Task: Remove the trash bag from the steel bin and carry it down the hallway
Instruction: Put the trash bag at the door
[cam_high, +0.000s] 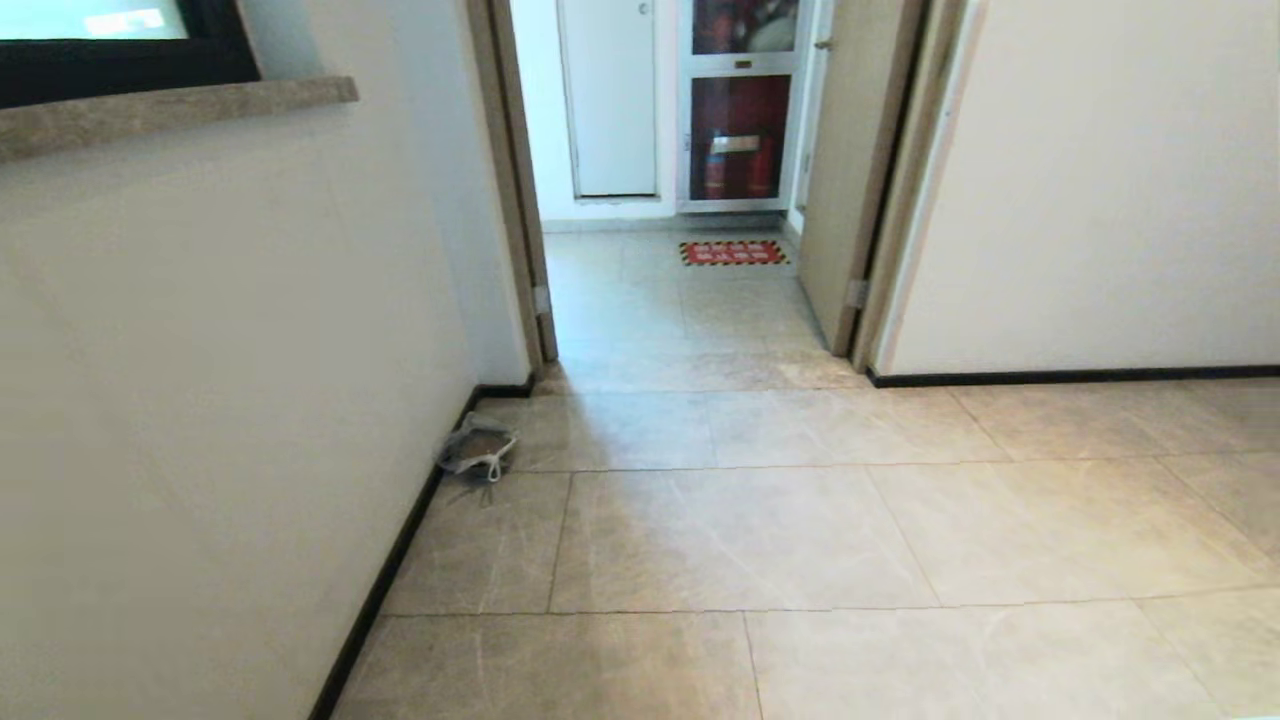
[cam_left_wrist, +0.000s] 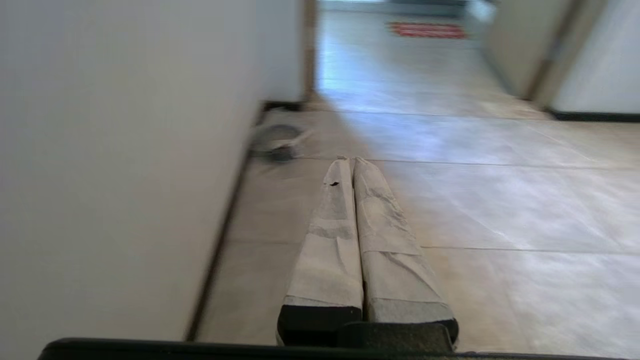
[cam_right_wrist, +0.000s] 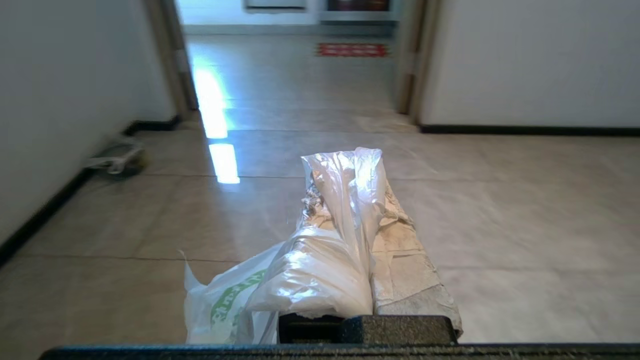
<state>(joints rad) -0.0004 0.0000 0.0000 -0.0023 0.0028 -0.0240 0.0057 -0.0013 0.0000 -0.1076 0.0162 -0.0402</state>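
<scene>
Right gripper (cam_right_wrist: 357, 160) clamped on trash bag (cam_right_wrist: 305, 270); white plastic bunched between taped fingers (cam_right_wrist: 400, 250), remainder with green print hanging beside them above floor; bag seen in right wrist view only. Left gripper (cam_left_wrist: 350, 162) fingers pressed together, holding nothing, level above tiles. Hallway floor (cam_high: 760, 540) glossy beige tile; black baseboard (cam_high: 390, 570) along left wall. Small crumpled plastic scrap (cam_high: 478, 450) on floor against left wall baseboard, near doorway corner. Open doorway (cam_high: 680, 200) ahead; red floor marking (cam_high: 733, 253) beyond it.
</scene>
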